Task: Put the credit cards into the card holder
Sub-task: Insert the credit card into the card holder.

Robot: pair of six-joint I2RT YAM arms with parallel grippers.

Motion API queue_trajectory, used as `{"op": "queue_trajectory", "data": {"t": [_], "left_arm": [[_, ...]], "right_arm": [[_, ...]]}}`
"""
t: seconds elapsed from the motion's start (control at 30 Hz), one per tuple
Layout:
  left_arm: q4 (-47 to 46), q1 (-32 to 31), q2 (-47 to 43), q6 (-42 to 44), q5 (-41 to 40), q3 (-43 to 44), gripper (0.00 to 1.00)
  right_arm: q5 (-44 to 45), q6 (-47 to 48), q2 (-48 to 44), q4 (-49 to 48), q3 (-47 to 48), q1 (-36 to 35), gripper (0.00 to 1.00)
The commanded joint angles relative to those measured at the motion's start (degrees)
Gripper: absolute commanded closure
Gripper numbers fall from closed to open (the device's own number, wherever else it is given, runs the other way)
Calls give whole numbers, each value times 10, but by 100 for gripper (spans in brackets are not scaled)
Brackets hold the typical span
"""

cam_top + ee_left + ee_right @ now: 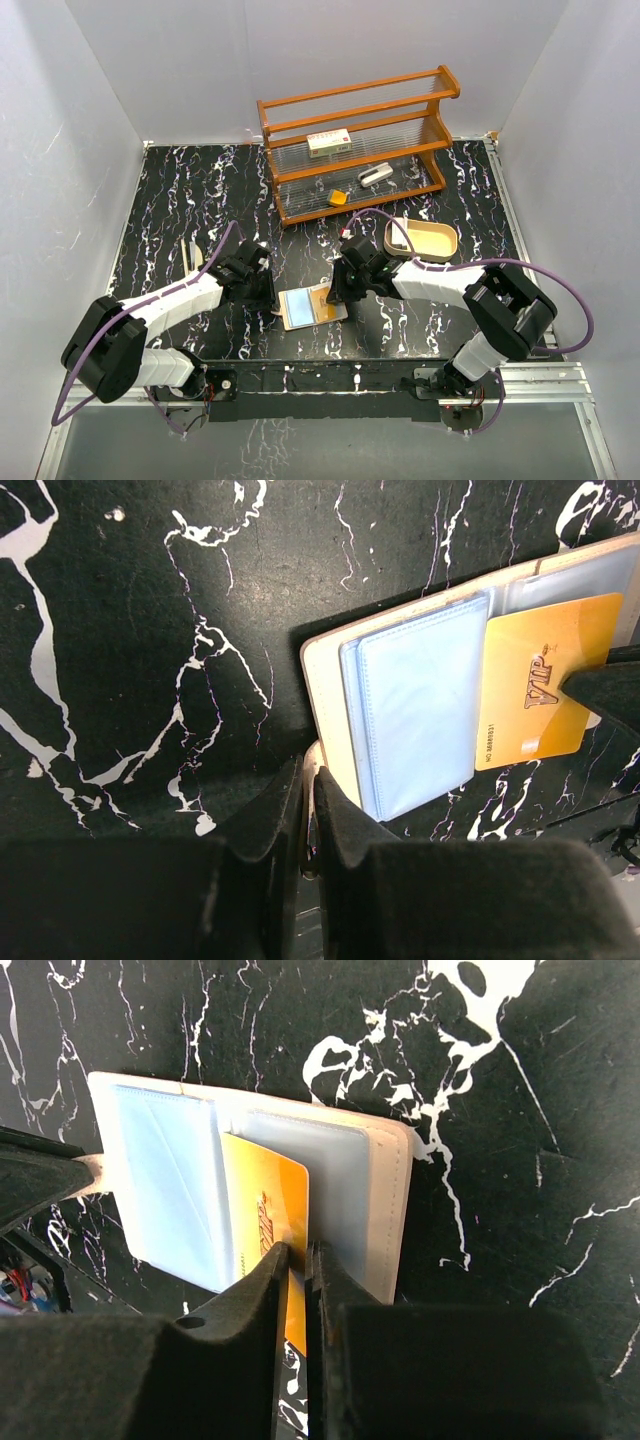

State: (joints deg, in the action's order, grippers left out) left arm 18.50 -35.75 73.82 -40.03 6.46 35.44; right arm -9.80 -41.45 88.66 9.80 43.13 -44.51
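Left jaws: were pinched on the wallet's (415,710) edge tab, lower centre of the left wrist view. The wallet lay open on the counter (150,630).
Orange card (262,1205): lay mid-wallet.
Right jaws: were closing on the card's near end.
Advice: slide it flat and straight into the pocket.

The wallet (300,308) lies open on the table (170,220) between the grippers: left gripper (272,300) at its left edge, right gripper (335,292) at its right. A card (322,295) lies on its right half. Behind stands a rack (360,140), with a tray (425,238) before it, rightward.
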Motion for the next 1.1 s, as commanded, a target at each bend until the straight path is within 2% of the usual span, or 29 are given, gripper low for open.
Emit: {"op": "queue_trajectory", "data": {"t": [0.0, 0.3, 0.63, 0.8, 1.07], "left_arm": [[13, -1, 1, 6, -7, -8, 100], [13, -1, 9, 15, -5, -1, 100], [23, -1, 10, 14, -6, 11, 100], [32, -1, 0, 8, -7, 20, 92], [49, -1, -20, 5, -4, 58, 65]], "right_arm": [[15, 14, 6, -25, 6, -1, 94], [5, 19, 9, -20, 20, -1, 98], [-8, 14, -31, 3, 48, -1, 100], [-22, 7, -21, -11, 47, -1, 100], [-31, 3, -5, -15, 46, -1, 100]]}}
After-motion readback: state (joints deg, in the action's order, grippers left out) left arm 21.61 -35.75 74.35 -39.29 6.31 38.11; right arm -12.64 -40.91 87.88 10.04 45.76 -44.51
